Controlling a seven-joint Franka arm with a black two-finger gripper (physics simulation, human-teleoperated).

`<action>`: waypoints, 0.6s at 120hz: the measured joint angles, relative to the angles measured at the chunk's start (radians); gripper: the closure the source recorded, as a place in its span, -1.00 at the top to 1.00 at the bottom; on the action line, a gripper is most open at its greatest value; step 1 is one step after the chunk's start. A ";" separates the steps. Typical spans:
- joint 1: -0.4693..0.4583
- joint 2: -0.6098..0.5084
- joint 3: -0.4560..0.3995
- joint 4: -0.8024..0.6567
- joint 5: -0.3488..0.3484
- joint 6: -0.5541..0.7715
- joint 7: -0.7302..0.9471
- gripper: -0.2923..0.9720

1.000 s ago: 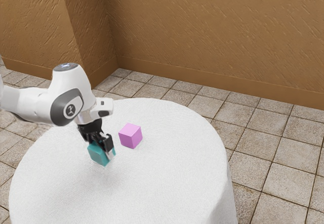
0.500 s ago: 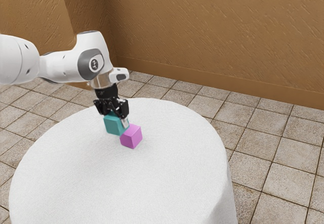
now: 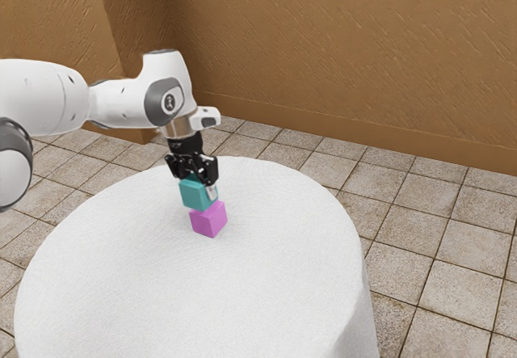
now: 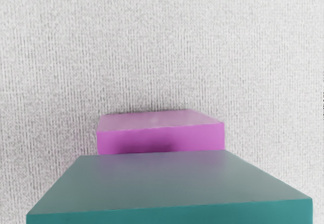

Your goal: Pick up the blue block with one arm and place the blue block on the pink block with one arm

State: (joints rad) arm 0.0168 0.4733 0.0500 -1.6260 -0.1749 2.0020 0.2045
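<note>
The blue block (image 3: 195,194), teal in colour, is held in my gripper (image 3: 196,182), which is shut on it from two sides. It hangs right over the pink block (image 3: 208,219), which rests on the white round table (image 3: 266,293); whether the two blocks touch I cannot tell. In the wrist view the blue block (image 4: 167,186) is large just under my hand, and the pink block (image 4: 161,132) peeks out beyond it on the white cloth.
The white arm comes in from the exterior view's left over the table's far edge. A tiled floor (image 3: 436,237) surrounds the table, with brown walls behind. The tabletop around the blocks is bare cloth.
My gripper has carried the blue block up from the table and toward the exterior view's right, ending directly above the pink block. The pink block has stayed put.
</note>
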 joint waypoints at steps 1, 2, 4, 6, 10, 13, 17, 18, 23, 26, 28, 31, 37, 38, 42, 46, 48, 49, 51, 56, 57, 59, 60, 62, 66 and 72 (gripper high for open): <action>0.000 0.000 -0.001 0.000 0.000 0.002 0.001 -0.04; 0.000 0.000 -0.002 0.000 0.000 0.004 0.002 -0.04; -0.001 -0.001 -0.003 -0.001 0.000 0.007 0.004 -0.04; -0.001 -0.003 -0.006 -0.002 0.001 0.009 0.007 -0.04; -0.001 -0.005 -0.011 -0.006 0.001 0.012 0.012 -0.04; -0.001 -0.006 -0.013 -0.007 0.001 0.012 0.017 -0.04; -0.001 -0.008 -0.015 -0.009 0.001 0.011 0.024 -0.04; -0.001 -0.008 -0.015 -0.009 0.001 0.011 0.026 -0.04; 0.000 -0.009 -0.017 -0.010 0.001 0.009 0.034 -0.04; 0.000 -0.009 -0.017 -0.011 0.000 0.009 0.040 -0.04; 0.000 -0.009 -0.017 -0.011 0.000 0.007 0.044 -0.04; -0.001 -0.010 -0.017 -0.011 0.000 0.006 0.049 -0.04; -0.001 -0.012 -0.018 -0.014 -0.003 0.003 0.059 -0.04; -0.001 -0.014 -0.018 -0.016 -0.003 0.002 0.061 -0.04; -0.001 -0.019 -0.017 -0.024 -0.006 0.001 0.066 -0.04; -0.002 -0.021 -0.017 -0.028 -0.010 0.000 0.072 -0.04; -0.002 -0.022 -0.016 -0.029 -0.013 0.000 0.074 -0.04; -0.002 -0.023 -0.016 -0.030 -0.014 0.000 0.075 -0.04; -0.002 -0.023 -0.016 -0.031 -0.015 0.000 0.078 -0.04; -0.002 -0.024 -0.015 -0.032 -0.018 -0.001 0.083 -0.04; -0.002 -0.024 -0.015 -0.033 -0.019 -0.001 0.084 -0.04; -0.002 -0.023 -0.015 -0.033 -0.019 -0.001 0.086 -0.04; -0.002 -0.023 -0.015 -0.033 -0.019 -0.001 0.087 -0.04; -0.002 -0.020 -0.014 -0.032 -0.019 0.000 0.089 -0.04; -0.002 -0.014 -0.014 -0.031 -0.018 0.004 0.093 -0.04; -0.001 -0.007 -0.013 -0.030 -0.017 0.011 0.098 -0.04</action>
State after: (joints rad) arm 0.0154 0.4660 0.0368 -1.6564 -0.1918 2.0126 0.3029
